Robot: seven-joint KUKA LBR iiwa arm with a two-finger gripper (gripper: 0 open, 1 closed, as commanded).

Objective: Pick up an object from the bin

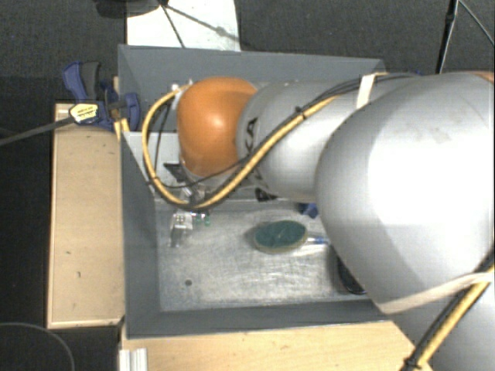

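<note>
The arm [402, 176] hides much of the bin [232, 296]; I cannot tell if the gripper [182, 226] is open.

Brush-like item with an oval, dark green head: flat on the floor of the bin [232, 280], right of centre.
Blue item [310, 210], small: just behind the green head, partly hidden.
Black item [346, 278]: near the right wall, mostly covered.
White sheet [197, 14]: behind the bin.
</note>
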